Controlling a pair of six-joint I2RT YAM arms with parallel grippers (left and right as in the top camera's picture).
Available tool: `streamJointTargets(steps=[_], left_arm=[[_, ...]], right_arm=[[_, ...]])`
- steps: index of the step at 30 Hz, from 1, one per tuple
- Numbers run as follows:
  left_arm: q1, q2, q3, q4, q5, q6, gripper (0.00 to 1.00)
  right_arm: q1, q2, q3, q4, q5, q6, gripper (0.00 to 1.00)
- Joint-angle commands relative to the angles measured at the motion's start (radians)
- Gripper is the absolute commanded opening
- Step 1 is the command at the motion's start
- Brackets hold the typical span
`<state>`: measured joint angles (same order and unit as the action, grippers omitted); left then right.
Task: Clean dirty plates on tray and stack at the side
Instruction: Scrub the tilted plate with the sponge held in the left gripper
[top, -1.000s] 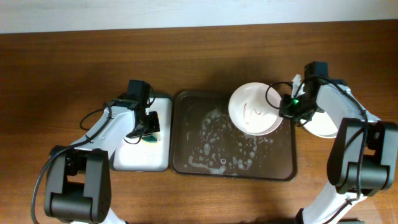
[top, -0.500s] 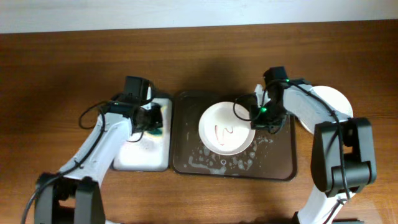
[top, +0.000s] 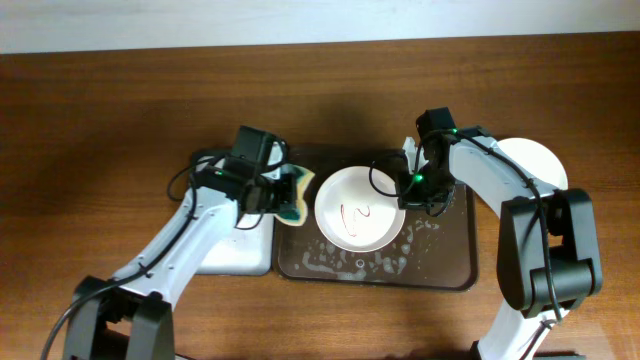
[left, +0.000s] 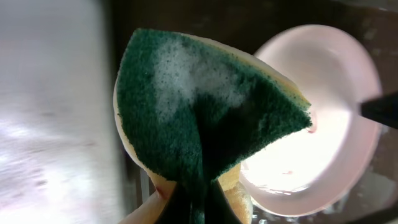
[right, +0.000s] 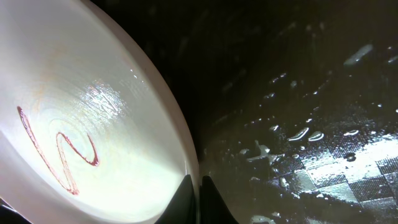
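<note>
- Plates: I count two. The smeared plate (top: 360, 210) is over the one dark tray (top: 440, 268), and the second plate (top: 535, 160) sits on the worktop (top: 100, 120) to the right, half hidden by the arm.
- The right claw (top: 410, 190) pinches the smeared plate's rim. The left claw (top: 272, 192) is clenched on the single sponge (top: 297, 193), just beside that plate.
- Only the left wrist view shows foam on the sponge's green face, and the fingers are mostly cut off there.

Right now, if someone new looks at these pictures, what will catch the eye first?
A white plate with a red squiggle in its centre, over the foamy dark tray, pinched at its right rim by the right tool. Just left of it, the left tool holds a folded green sponge with foam on it.
</note>
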<state>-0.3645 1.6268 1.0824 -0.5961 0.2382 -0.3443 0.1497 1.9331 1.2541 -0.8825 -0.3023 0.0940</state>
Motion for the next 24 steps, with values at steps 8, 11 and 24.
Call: streamJointTargets(steps=[8,11,24], left_arm=[[-0.153,-0.012,-0.001,0.214,-0.003,0.075,0.00],[-0.153,-0.021,-0.001,0.248,-0.003,0.153,0.00],[-0.163,-0.082,-0.001,0.260,-0.106,-0.011,0.00]], right_arm=[[0.008,0.006,-0.008,0.000,-0.008,-0.001,0.04],[0.008,0.006,-0.008,0.000,-0.008,-0.001,0.04],[0.008,0.006,-0.008,0.000,-0.008,-0.001,0.04]])
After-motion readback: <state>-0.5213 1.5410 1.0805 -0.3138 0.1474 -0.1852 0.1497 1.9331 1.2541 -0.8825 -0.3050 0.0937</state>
